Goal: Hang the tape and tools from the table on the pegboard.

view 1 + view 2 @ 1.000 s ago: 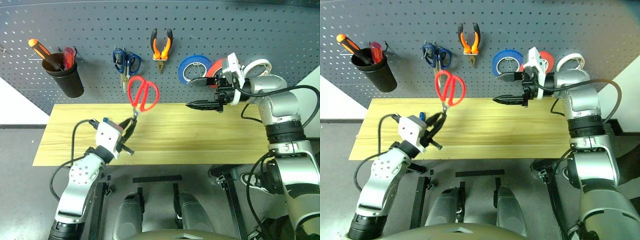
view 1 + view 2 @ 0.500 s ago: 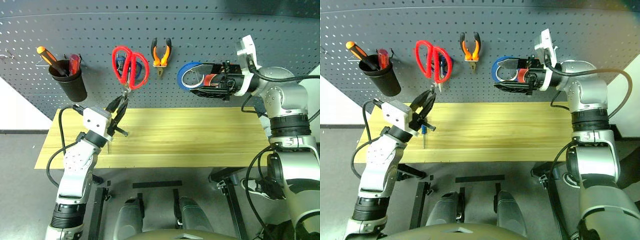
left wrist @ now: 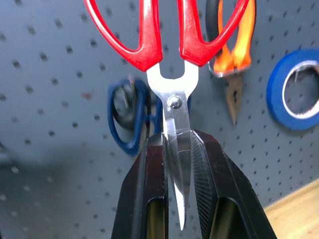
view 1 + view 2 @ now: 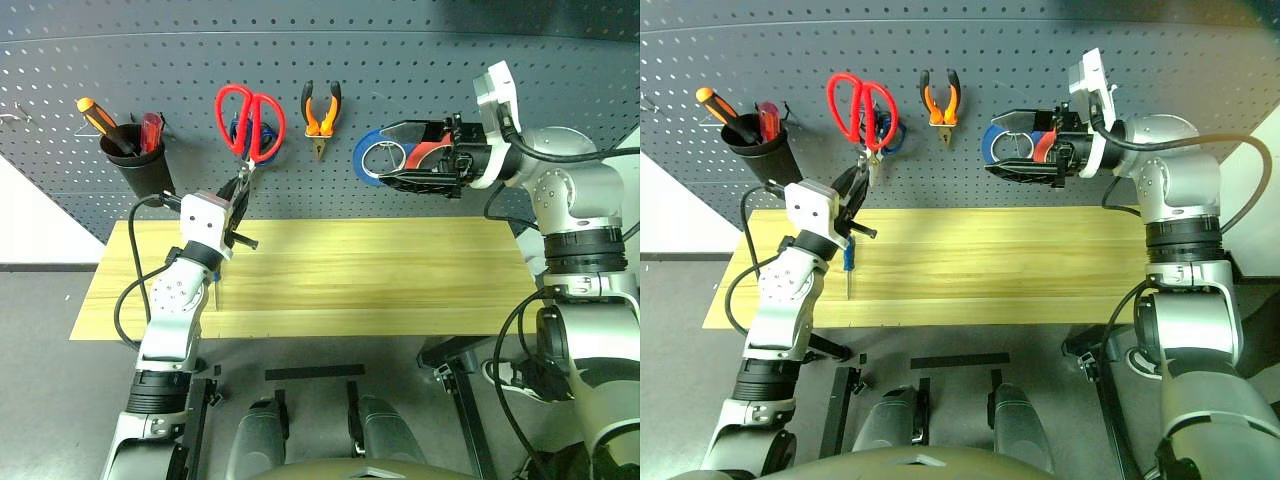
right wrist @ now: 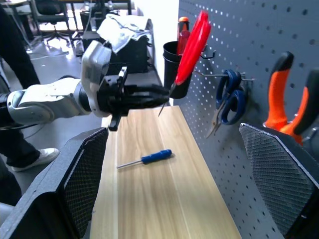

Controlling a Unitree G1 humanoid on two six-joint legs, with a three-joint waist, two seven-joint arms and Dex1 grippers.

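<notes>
Left wrist view: left claw (image 3: 177,149) grips red scissors (image 3: 167,45) by the blades, handles up, against pegboard (image 4: 420,60); right claw (image 4: 400,156) gapes empty.

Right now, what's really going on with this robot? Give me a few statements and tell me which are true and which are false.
1. The left gripper grips the red-handled scissors by the blades. True.
2. The right gripper is shut on the blue tape roll. False: its fingers are wide open.
3. The blue-handled screwdriver lies on the table. True.
4. The pliers lie on the table. False: they hang on the pegboard.
</notes>
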